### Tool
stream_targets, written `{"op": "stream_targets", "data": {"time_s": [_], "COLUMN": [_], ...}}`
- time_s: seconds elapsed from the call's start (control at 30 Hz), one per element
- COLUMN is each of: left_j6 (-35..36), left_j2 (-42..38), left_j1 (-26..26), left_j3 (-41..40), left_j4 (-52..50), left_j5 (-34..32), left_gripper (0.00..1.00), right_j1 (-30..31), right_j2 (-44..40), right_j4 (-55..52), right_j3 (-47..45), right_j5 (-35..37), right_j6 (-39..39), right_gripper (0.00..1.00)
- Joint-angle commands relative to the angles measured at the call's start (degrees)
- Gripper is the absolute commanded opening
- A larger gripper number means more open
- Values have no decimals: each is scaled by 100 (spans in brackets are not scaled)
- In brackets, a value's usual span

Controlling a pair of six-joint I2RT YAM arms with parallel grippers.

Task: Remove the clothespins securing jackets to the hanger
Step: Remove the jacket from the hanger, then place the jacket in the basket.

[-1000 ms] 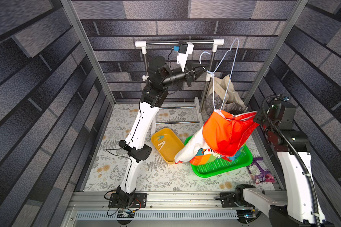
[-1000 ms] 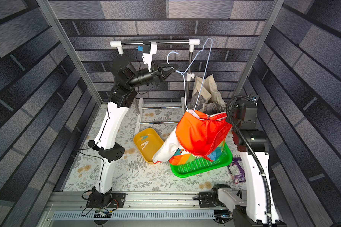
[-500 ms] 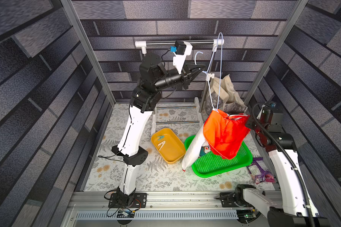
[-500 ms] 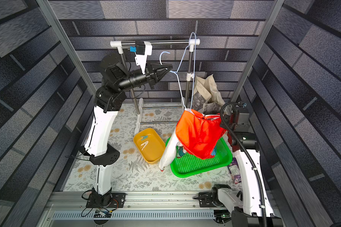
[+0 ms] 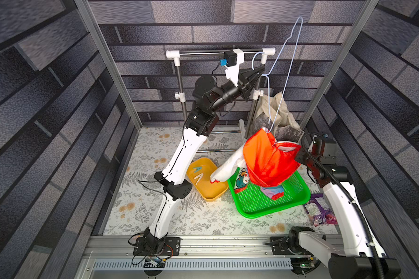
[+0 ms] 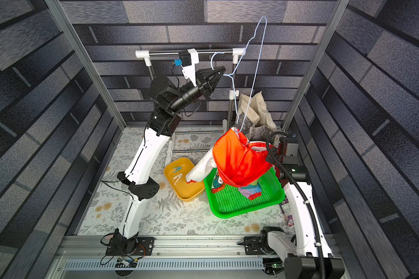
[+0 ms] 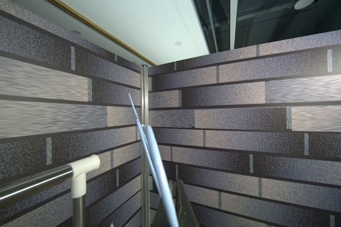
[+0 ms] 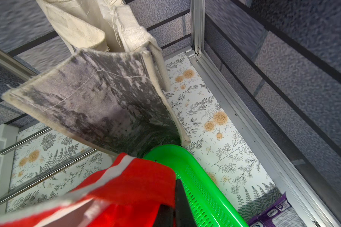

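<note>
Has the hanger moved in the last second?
Yes. The hanger has swung up: its far end, level with the rack bar before, now stands well above it.

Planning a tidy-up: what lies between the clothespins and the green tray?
The jackets' white sleeve, its cuff over the yellow tray, shown in both top views.

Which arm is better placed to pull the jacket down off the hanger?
Right. The right gripper is shut on the jacket above the green basket; the left gripper is shut on the hanger high by the rack.
</note>
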Motion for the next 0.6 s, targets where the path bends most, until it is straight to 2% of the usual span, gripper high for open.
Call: {"op": "stream_targets", "data": {"time_s": [0.0, 0.1, 0.17, 0.47, 0.57], "left_j6": [-344, -888, -925, -340, 212], "left_j2": [165, 315, 371, -182, -412], "left_j1": [-266, -298, -319, -30, -20], "left_j3": [142, 113, 142, 142, 150], "left_j4": [1274, 1886, 1945, 302, -409], "left_j5": [-660, -853, -911, -599, -531], "left_gripper": [0, 0, 0, 0, 0], "right_j1": [-44, -42, -45, -68, -73], "right_j2": [80, 150, 223, 94, 29], "right_j4": [241, 270, 248, -7, 31], "right_j3": [-145, -172, -119, 1220, 1664], "right_j5": [-297, -381, -344, 611, 938], "right_j6": [148, 42, 12, -697, -968], "right_gripper": [0, 0, 0, 0, 0]}}
